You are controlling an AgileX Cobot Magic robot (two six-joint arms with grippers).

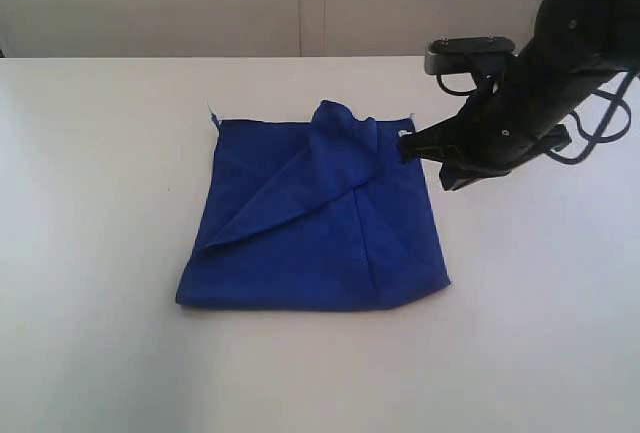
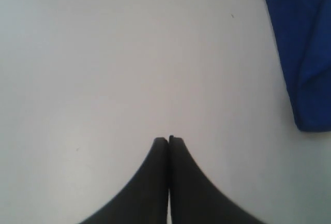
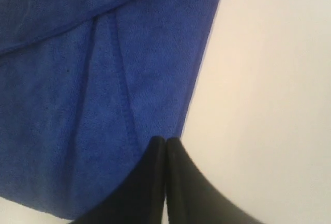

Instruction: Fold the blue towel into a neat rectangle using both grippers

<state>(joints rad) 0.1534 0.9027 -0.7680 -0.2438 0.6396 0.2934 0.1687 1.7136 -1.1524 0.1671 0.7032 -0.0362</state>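
One soft, deep-blue cloth towel [image 1: 310, 223] is seen partly folded in the middle of one flat white table [image 1: 90, 273] in the exterior view, where only the black right gripper [image 1: 404, 147] is shown, pressed shut above the towel's right edge. The second, the black left gripper [image 2: 169, 140], is shown only by its wrist view, clenched over bare table beside a towel corner, nothing held.

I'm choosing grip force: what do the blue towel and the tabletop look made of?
Blue towel: soft, matte, fuzzy cloth, likely microfibre; it creases and shows a stitched hem. Tabletop: hard, smooth white surface, perhaps laminate; flat, untextured.
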